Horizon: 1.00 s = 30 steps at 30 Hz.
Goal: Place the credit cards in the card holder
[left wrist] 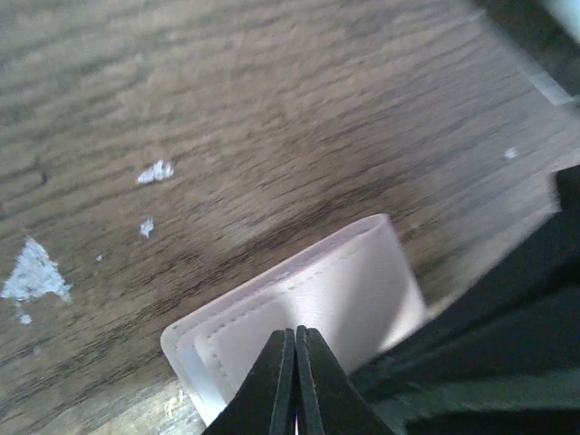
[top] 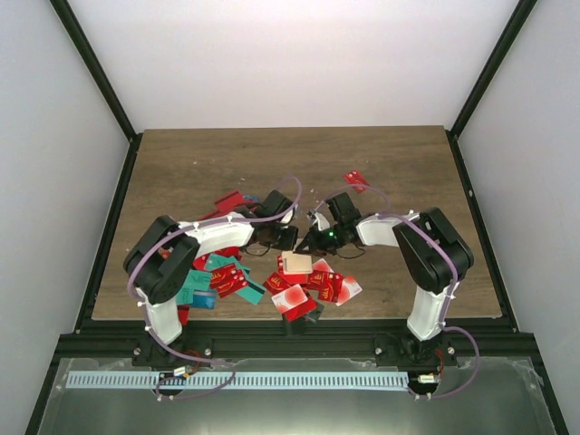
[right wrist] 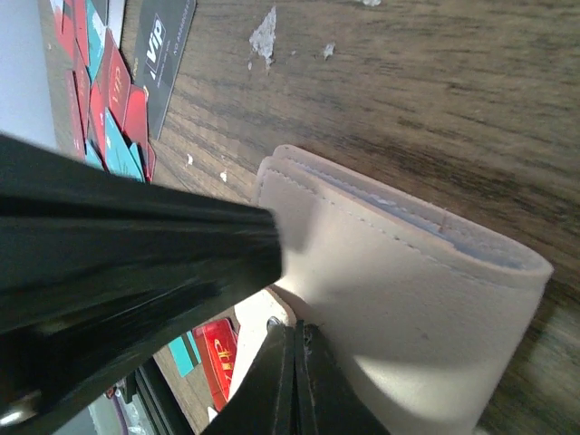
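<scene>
The beige card holder (top: 296, 263) lies folded on the wooden table between my two grippers. In the left wrist view it is a pale stitched wallet (left wrist: 317, 294) right under my left gripper (left wrist: 296, 337), whose jaws are pressed together with nothing showing between them. My right gripper (right wrist: 296, 337) is shut too, its tip against the card holder (right wrist: 408, 308) beside the snap tab (right wrist: 263, 335). In the top view the left gripper (top: 290, 241) and the right gripper (top: 311, 243) meet just behind the holder. Credit cards (top: 227, 281), mostly red and teal, lie scattered in front.
A lone red card (top: 356, 179) lies farther back on the right. A white-and-red card (top: 292, 297) sits near the front edge. The right wrist view shows a black VIP card (right wrist: 163, 45), several red and teal cards (right wrist: 109, 100), and the left arm (right wrist: 136, 236) crossing close by.
</scene>
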### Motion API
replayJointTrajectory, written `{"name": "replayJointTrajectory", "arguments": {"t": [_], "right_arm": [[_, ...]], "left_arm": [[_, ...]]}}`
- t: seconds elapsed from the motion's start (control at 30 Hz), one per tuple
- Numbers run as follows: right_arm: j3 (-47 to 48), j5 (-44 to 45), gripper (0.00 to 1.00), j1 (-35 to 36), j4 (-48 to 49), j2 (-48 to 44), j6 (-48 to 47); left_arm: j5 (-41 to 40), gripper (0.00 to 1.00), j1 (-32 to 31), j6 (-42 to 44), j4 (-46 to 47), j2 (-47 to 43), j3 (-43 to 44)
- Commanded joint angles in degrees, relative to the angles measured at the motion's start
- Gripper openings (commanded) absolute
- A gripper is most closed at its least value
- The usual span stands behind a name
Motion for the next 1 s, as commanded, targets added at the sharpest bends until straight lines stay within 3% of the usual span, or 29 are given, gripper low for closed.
{"name": "replayJointTrajectory", "arguments": {"t": [0.0,0.43,0.97], "right_arm": [[0.3,0.2,0.01,0.7,-2.9,-2.4,0.1],[0.3,1.4,0.01,0.8,-5.1,-4.9,0.1],[-0.9,1.2,0.01,1.2,-1.9,-1.5,1.1]], "left_arm": [[-0.1,0.04,0.1,0.8,-0.6,3.4,0.1],[-1.2,0.04,0.1,0.7,0.2,3.4,-1.8],[-0.8,0.04,0.0,0.8,0.5,3.0,-1.9]]}}
